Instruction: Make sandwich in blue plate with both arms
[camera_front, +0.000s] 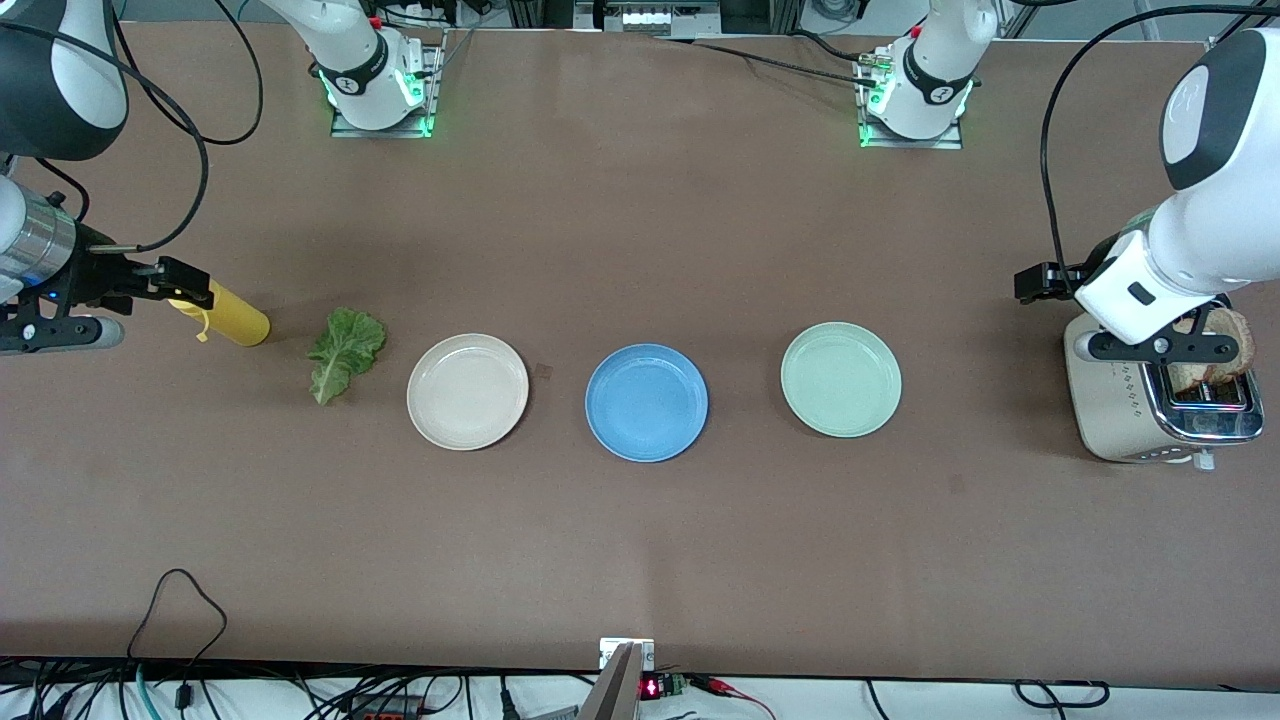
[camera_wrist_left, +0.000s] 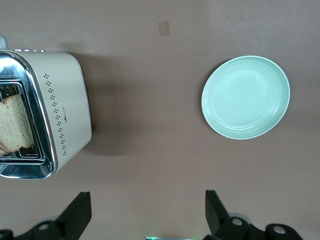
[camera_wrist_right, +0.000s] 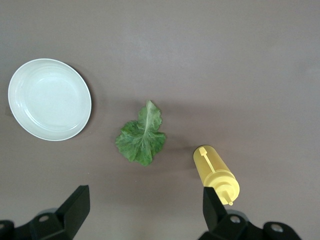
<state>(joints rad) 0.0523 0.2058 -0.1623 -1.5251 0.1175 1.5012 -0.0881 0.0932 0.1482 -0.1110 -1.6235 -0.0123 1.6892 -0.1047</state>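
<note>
The blue plate (camera_front: 646, 402) lies bare between a beige plate (camera_front: 467, 391) and a pale green plate (camera_front: 841, 379). No assembled sandwich shows. A light brown bread slice (camera_front: 1215, 352) stands in the toaster (camera_front: 1130, 405); it also shows in the left wrist view (camera_wrist_left: 15, 125). A green lettuce leaf (camera_front: 345, 352) lies on the table beside the beige plate, also in the right wrist view (camera_wrist_right: 141, 136). My left gripper (camera_front: 1045, 282) (camera_wrist_left: 146, 197) hangs open and empty over the table between toaster and green plate (camera_wrist_left: 246, 96). My right gripper (camera_front: 172, 282) (camera_wrist_right: 145, 192) hangs open and empty by the yellow bottle's cap.
A yellow squeeze bottle (camera_front: 232, 318) (camera_wrist_right: 216, 172) stands upright toward the right arm's end, beside the lettuce. The toaster (camera_wrist_left: 60, 110) stands at the left arm's end. The beige plate shows in the right wrist view (camera_wrist_right: 49, 99). Cables run along the table's near edge.
</note>
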